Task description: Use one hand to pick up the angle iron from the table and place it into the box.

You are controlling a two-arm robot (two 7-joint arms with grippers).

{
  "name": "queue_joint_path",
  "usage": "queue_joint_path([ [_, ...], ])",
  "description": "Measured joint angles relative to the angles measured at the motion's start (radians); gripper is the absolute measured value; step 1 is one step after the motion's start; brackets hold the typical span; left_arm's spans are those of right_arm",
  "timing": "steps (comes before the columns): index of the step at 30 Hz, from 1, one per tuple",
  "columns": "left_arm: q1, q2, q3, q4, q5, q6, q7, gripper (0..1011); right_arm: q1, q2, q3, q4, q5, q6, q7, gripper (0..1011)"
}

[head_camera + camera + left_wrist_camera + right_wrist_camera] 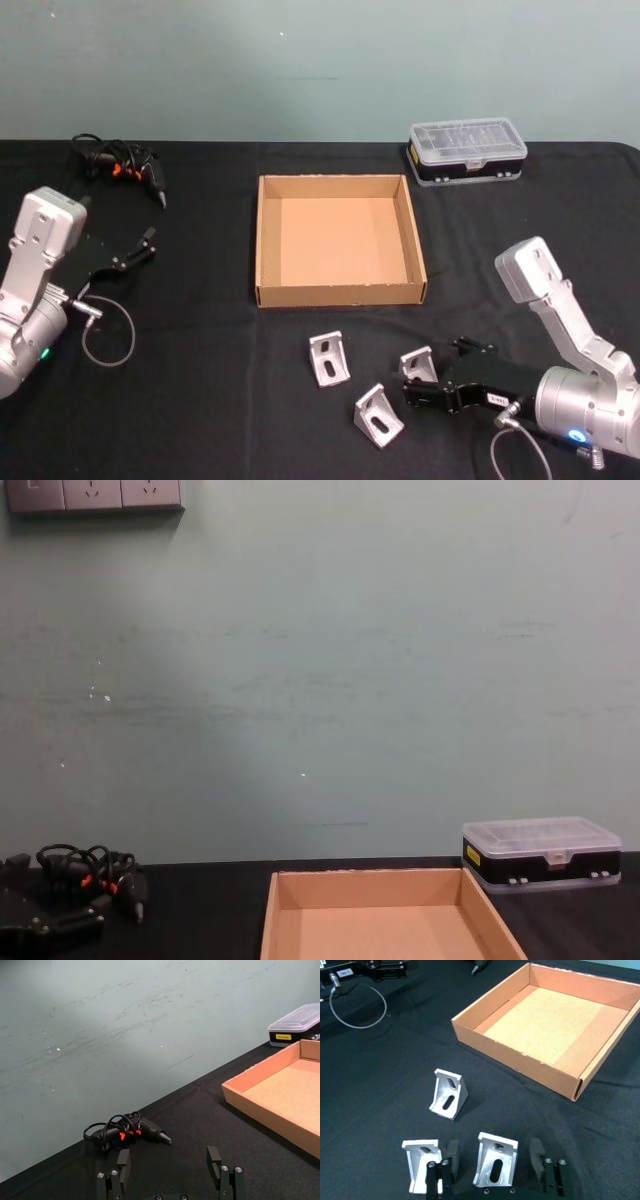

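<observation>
right claw (493, 1147) wide open, empty, straddling rightmost silver metal angle iron (418, 362) on black tabletop (200, 400), near side of tan cardboard box (340, 295). seat lower, close square, avoid neighbour bracket (417, 1160). left claw (169, 1160) parked left, open, empty.

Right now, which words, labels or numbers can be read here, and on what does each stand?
Nothing can be read for certain.
The yellow label on the case: too small to read.
The white label on the right hand: blurred.
The white sticker on the left hand: blurred.
</observation>
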Motion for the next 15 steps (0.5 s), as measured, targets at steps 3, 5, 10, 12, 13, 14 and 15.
queue_joint_path([
  [3, 0.0, 0.0, 0.0, 0.0, 0.0, 0.0, 0.0, 1000, -0.003, -0.003, 0.003, -0.001, -0.014, -0.001, 0.0, 862],
  [5, 0.0, 0.0, 0.0, 0.0, 0.0, 0.0, 0.0, 1000, -0.005, -0.006, 0.006, 0.0, -0.021, -0.003, 0.001, 786],
  [10, 0.0, 0.0, 0.0, 0.0, 0.0, 0.0, 0.0, 1000, -0.011, -0.012, 0.014, 0.002, -0.036, -0.006, 0.01, 650],
  [12, 0.0, 0.0, 0.0, 0.0, 0.0, 0.0, 0.0, 1000, -0.011, -0.013, 0.015, 0.002, -0.04, -0.006, 0.014, 567],
  [13, 0.0, 0.0, 0.0, 0.0, 0.0, 0.0, 0.0, 1000, -0.012, -0.014, 0.017, 0.004, -0.044, -0.007, 0.016, 548],
  [14, 0.0, 0.0, 0.0, 0.0, 0.0, 0.0, 0.0, 1000, -0.012, -0.015, 0.018, 0.005, -0.045, -0.007, 0.018, 486],
  [15, 0.0, 0.0, 0.0, 0.0, 0.0, 0.0, 0.0, 1000, -0.013, -0.016, 0.018, 0.005, -0.047, -0.008, 0.02, 465],
])
